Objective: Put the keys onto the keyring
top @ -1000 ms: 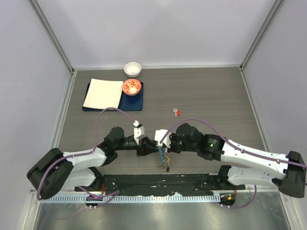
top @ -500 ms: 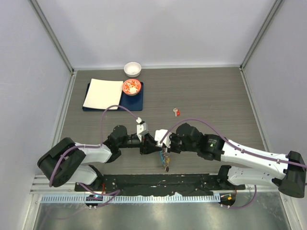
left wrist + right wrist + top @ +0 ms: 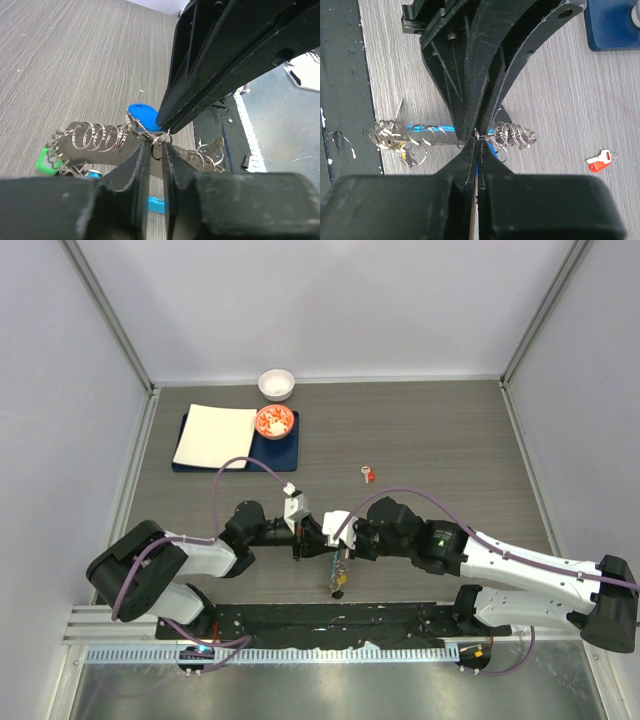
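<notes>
The keyring (image 3: 338,575) is a bunch of silver rings and keys with a light-blue strip (image 3: 155,204) and a green tag (image 3: 46,160), held low over the table between my two arms. My right gripper (image 3: 340,543) is shut on a thin ring wire of it (image 3: 478,136). The blue-capped key (image 3: 142,115) sits right at that grip, with ring wire crossing its cap. My left gripper (image 3: 155,146) faces it tip to tip, jaws narrowed on a small ring (image 3: 157,151) of the bunch. The red-capped key (image 3: 368,474) lies loose on the table beyond both grippers.
At the back left lie a blue mat (image 3: 283,452) with a white cloth (image 3: 215,435) and a red bowl (image 3: 273,421); behind them is a white bowl (image 3: 276,383). A black strip (image 3: 330,618) runs along the near edge. Enclosure walls stand on three sides.
My left gripper has slid right to meet the right gripper's tips and its jaws have narrowed. The hanging bunch has swung slightly left. The right arm has stayed put.
</notes>
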Action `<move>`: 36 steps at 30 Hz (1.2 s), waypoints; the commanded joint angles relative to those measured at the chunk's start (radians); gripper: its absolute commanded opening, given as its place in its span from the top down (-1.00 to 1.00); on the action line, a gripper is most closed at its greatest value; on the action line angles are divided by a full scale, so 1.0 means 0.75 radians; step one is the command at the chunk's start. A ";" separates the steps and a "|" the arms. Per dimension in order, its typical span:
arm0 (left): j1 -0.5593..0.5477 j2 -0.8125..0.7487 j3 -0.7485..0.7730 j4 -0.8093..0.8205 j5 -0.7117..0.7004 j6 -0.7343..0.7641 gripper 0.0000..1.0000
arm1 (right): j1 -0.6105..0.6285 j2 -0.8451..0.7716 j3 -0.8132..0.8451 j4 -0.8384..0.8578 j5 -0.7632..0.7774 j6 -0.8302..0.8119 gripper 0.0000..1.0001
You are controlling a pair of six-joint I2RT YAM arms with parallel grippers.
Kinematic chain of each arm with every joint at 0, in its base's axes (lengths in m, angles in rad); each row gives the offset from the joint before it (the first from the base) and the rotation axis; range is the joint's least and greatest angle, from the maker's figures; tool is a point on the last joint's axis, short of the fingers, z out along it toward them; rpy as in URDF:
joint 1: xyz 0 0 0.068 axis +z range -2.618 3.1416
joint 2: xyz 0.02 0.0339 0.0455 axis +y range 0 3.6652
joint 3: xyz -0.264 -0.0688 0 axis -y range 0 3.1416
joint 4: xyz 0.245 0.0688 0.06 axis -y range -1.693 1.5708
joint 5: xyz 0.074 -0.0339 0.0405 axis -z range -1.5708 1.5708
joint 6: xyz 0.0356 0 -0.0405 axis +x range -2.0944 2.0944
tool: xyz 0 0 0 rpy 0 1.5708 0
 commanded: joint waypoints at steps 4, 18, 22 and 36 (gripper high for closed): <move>0.030 -0.013 0.027 0.130 0.047 -0.001 1.00 | 0.002 -0.039 0.029 0.024 0.006 -0.001 0.99; 0.063 -0.203 -0.018 -0.007 -0.051 0.036 1.00 | 0.002 -0.051 0.031 -0.033 0.012 0.011 0.99; 0.065 -0.268 -0.024 -0.050 -0.112 0.028 1.00 | 0.002 -0.037 0.019 -0.001 -0.012 0.018 0.99; 0.063 -0.360 -0.043 -0.115 -0.282 0.087 1.00 | 0.002 0.061 -0.006 0.220 -0.058 0.034 0.99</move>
